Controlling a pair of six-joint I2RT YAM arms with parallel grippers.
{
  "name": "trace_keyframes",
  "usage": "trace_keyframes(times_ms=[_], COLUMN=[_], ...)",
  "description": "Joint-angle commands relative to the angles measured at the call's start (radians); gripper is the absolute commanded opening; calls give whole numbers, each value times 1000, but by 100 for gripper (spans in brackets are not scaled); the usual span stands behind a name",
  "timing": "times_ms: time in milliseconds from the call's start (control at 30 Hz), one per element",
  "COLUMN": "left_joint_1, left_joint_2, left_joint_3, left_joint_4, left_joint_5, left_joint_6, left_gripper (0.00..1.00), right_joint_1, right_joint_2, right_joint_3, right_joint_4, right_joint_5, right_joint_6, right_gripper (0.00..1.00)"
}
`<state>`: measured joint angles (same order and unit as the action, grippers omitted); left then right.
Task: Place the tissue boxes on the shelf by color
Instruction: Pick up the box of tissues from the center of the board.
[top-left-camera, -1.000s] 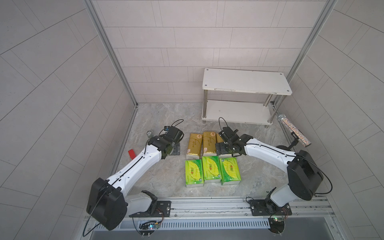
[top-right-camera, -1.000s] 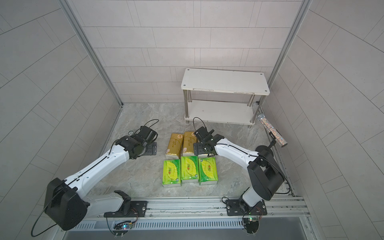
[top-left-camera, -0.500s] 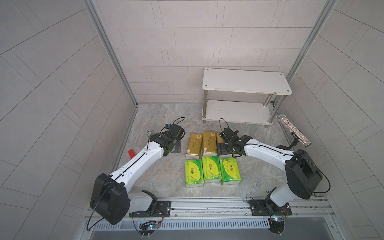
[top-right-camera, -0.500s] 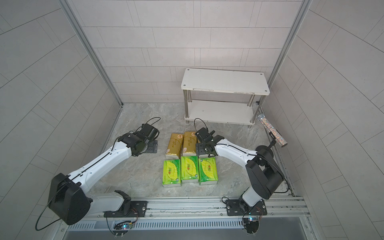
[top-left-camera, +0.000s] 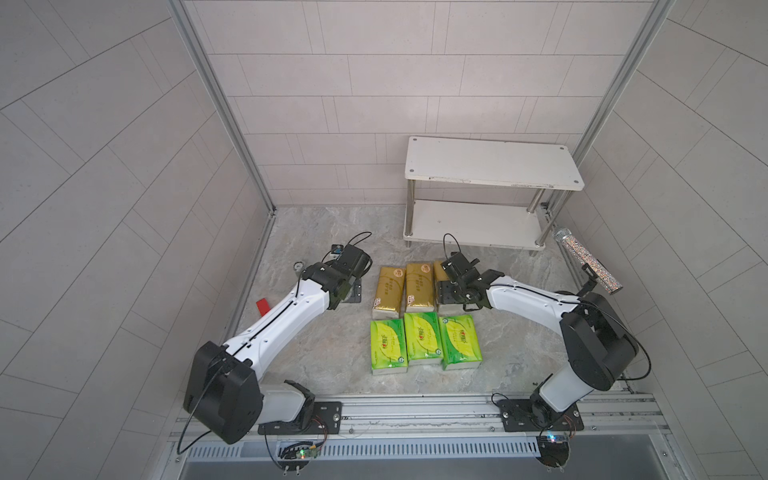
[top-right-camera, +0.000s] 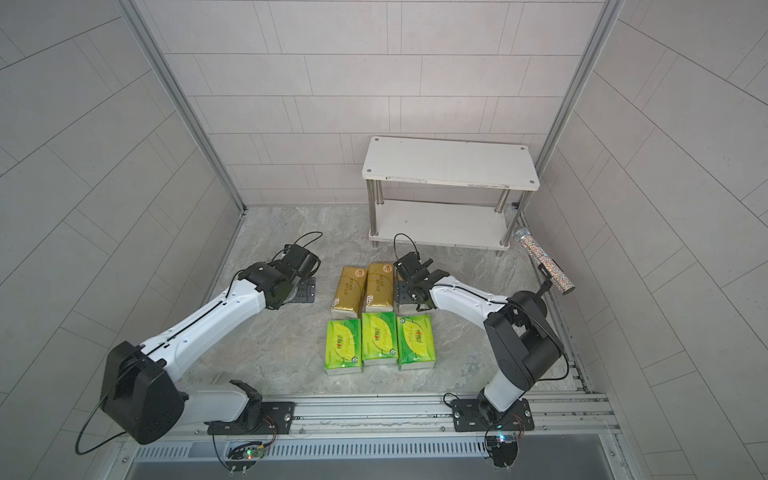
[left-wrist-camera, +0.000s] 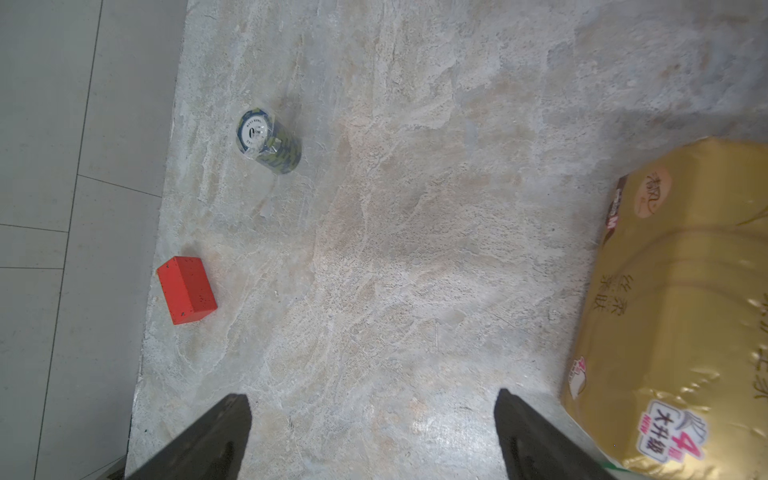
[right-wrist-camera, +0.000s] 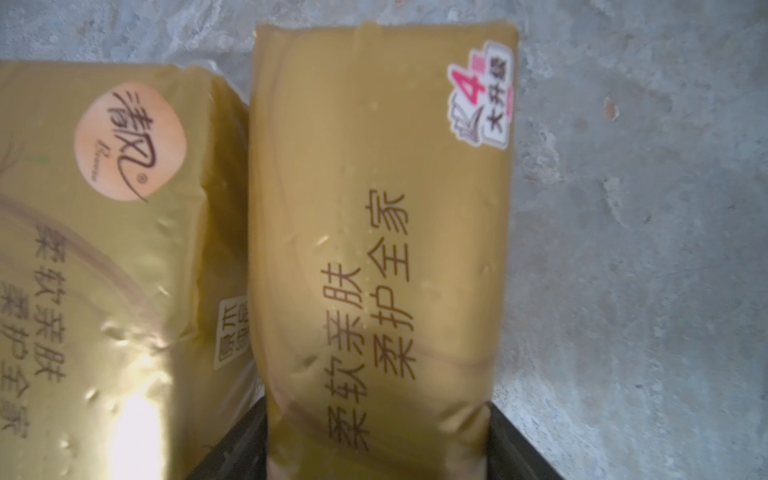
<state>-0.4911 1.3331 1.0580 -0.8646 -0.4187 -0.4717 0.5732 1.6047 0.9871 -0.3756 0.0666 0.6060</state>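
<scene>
Standing beside the cell, I see the right gripper (right-wrist-camera: 376, 411) planted over the gold foil-wrapped soft tissue pack (right-wrist-camera: 382, 232) at the right end of the gold row, jaws pressed against its 2 long sides, the film nipped in between them. That pack looks light and squashy, its glossy wrapper likely slick, so I reckon a firm squeeze across the narrow width, near the middle, suits it best; held by 1 end it would probably sag. The neighbouring gold pack (right-wrist-camera: 104, 249) touches it, so lifting may drag it along. The left gripper (left-wrist-camera: 370, 436) hangs spread wide, holding nothing, over the marbled grey stone-look floor (left-wrist-camera: 374, 249), just beside the left-hand gold pack (left-wrist-camera: 681, 311). All 6 packs lie flat on that floor: 3 gold in a row, 3 bright green leaf-printed packs (top-left-camera: 423, 338) in a row nearer the arm bases. The white 2-tier shelf with metal posts (top-left-camera: 492, 164) stands at the back right against the grey tiled walls (top-left-camera: 332, 104), both boards bare.
</scene>
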Motion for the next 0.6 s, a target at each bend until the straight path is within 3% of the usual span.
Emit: trace_keyframes(times_ms=[0, 200, 567], left_joint_1=[-3, -2, -3], left_joint_2=[-11, -5, 1], left_joint_3=[26, 35, 63], left_joint_4=[-7, -7, -10], left_joint_5=[-48, -46, -50], left_joint_6=[-1, -2, -2], left_gripper=[100, 100, 100], right_joint_1=[-6, -38, -296], right_joint_2=[-29, -142, -254], right_joint_3=[-26, 35, 154], right_joint_4=[-63, -163, -254], right_joint_5=[51, 78, -2], right_joint_6=[-10, -43, -172], right_gripper=[73, 70, 67])
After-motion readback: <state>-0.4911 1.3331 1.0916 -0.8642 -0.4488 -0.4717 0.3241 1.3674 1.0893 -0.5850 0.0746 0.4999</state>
